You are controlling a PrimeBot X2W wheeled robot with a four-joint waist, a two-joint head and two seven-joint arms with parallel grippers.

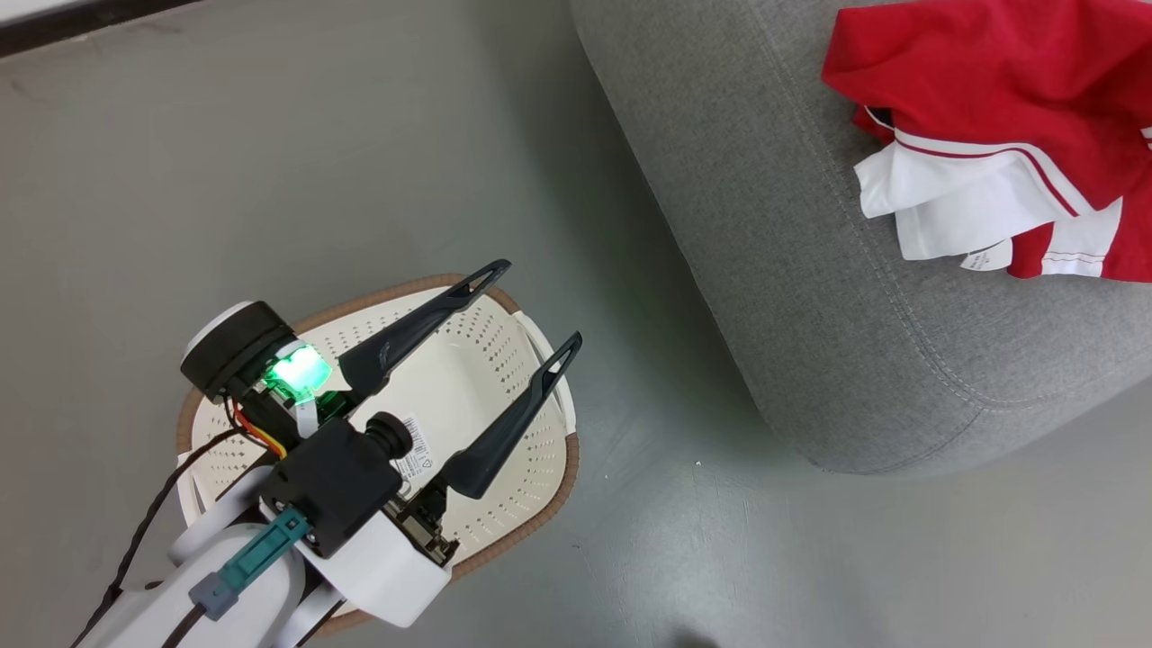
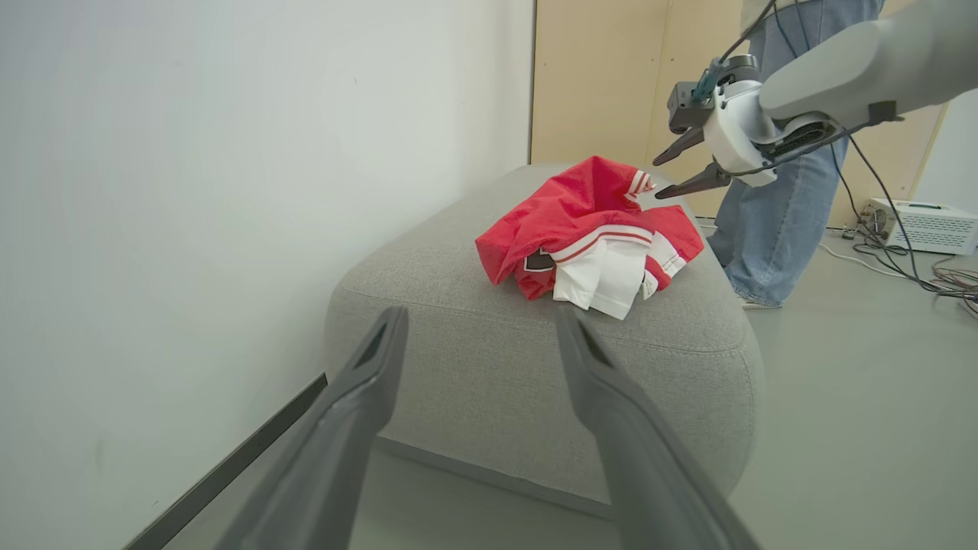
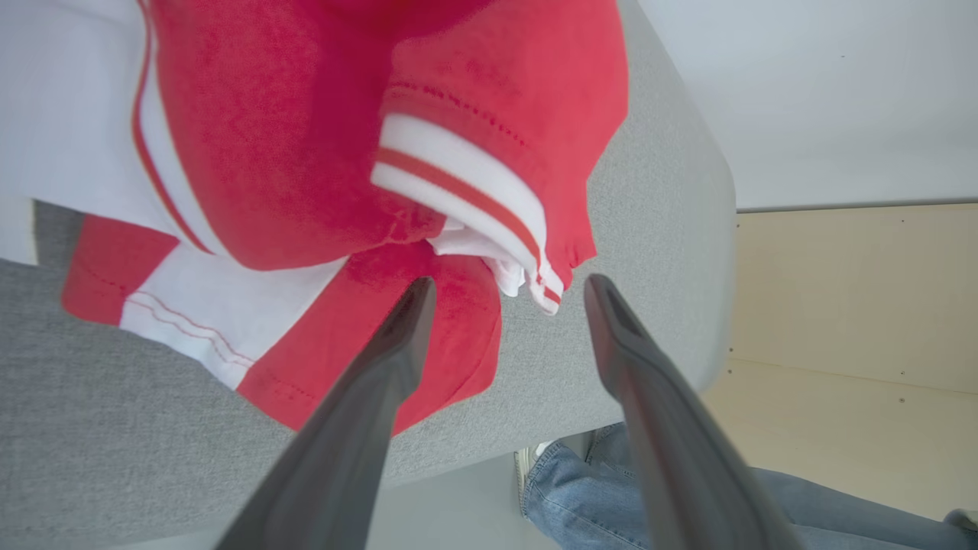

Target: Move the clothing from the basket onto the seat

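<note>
Clothing (image 1: 990, 90) lies on seat (image 1: 765, 225) at 2 o'clock. Left gripper (image 1: 540, 301) spread over basket (image 1: 504, 378); right gripper (image 3: 510, 281) spread by clothing.

Head view: clothing (image 1: 990, 90) and seat (image 1: 765, 225) run off the top and right edges; the left gripper (image 1: 540, 301) hides much of the basket (image 1: 549, 517) and part of its label sticker (image 1: 416, 447), whose print, like that on the white tag (image 1: 985, 259), is too small to read. Left wrist view: person (image 2: 772, 229) cut by the top edge, just jeans legs. Right wrist view: clothing cut off top and left, right gripper (image 3: 510, 281) fingers (image 3: 344, 458) blurred.
</note>
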